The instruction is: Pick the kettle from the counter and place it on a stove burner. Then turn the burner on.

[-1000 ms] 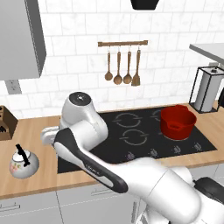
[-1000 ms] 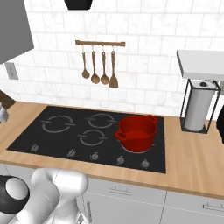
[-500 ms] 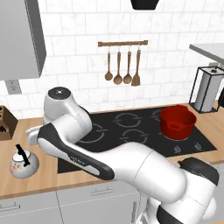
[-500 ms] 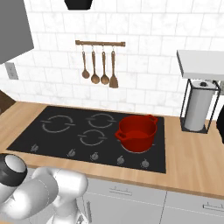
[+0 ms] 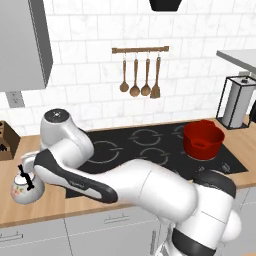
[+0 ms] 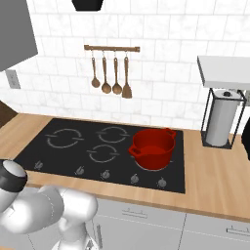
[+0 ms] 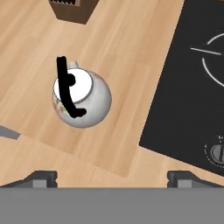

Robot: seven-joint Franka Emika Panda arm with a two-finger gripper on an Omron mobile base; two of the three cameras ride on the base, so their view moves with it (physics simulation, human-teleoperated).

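The kettle [image 7: 81,99] sits upright on the table [image 7: 127,57], left of the cooktop [image 7: 188,87]; fingers [image 7: 40,178] spread, hovering above.

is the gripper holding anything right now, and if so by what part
Nothing is held. The gripper hangs open above the small cream-white kettle, whose black arched handle is untouched on the wood-grain counter.

The arm bends low to its left, wrist pointing down, gripper [image 7: 112,178] jaws spread wide, holding nothing
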